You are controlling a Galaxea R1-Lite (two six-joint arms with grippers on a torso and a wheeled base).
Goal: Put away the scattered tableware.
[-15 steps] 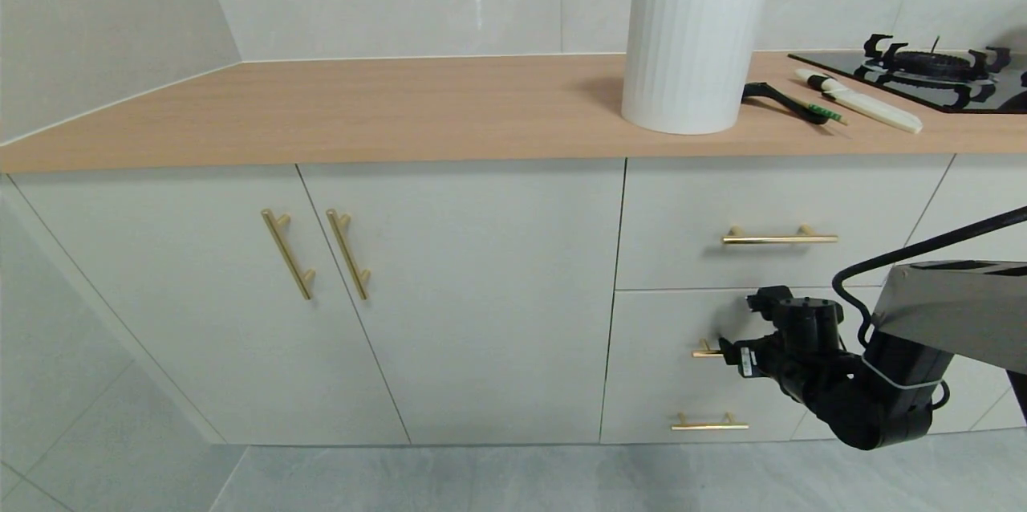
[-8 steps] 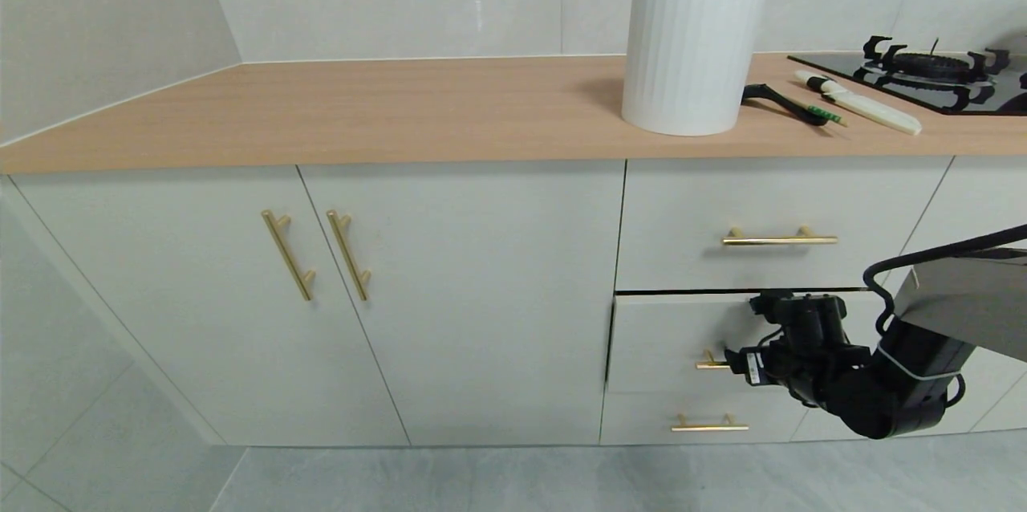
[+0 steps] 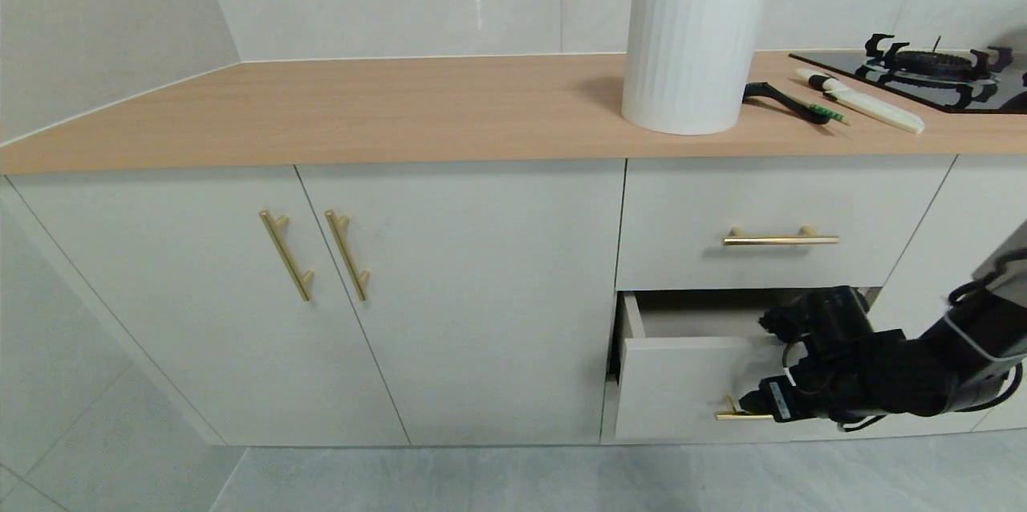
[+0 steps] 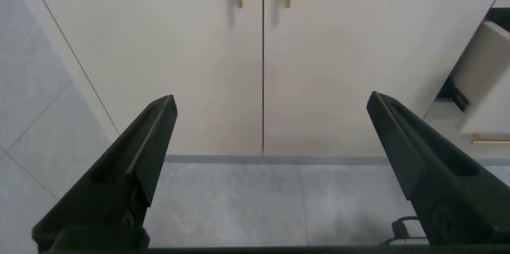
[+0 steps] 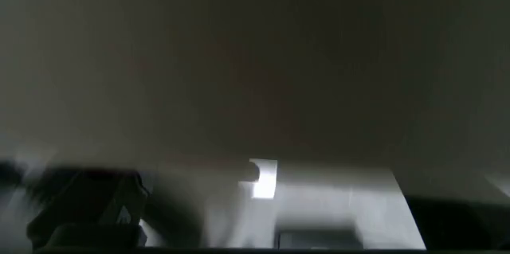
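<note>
The middle drawer point(image 3: 682, 384) under the wooden counter stands pulled out, its inside showing. My right gripper point(image 3: 758, 409) is open at the drawer's gold handle point(image 3: 732, 415), low near the floor. On the counter by the stove lie a black-handled utensil point(image 3: 782, 102), a thin green stick point(image 3: 826, 112) and a white knife point(image 3: 862, 101), next to a tall white ribbed container point(image 3: 694, 30). My left gripper point(image 4: 269, 103) is open and empty, facing the double cabinet doors point(image 4: 263, 55) just above the floor; the open drawer point(image 4: 490, 55) lies off to one side of it.
A gas stove point(image 3: 935, 71) sits at the counter's far right. The top drawer point(image 3: 778, 215) above the open one is closed. The double doors point(image 3: 321, 295) on the left are closed. Grey tiled floor point(image 3: 481, 480) runs in front of the cabinets.
The right gripper has drawn back with the handle, and the middle drawer has gone from closed to well open.
</note>
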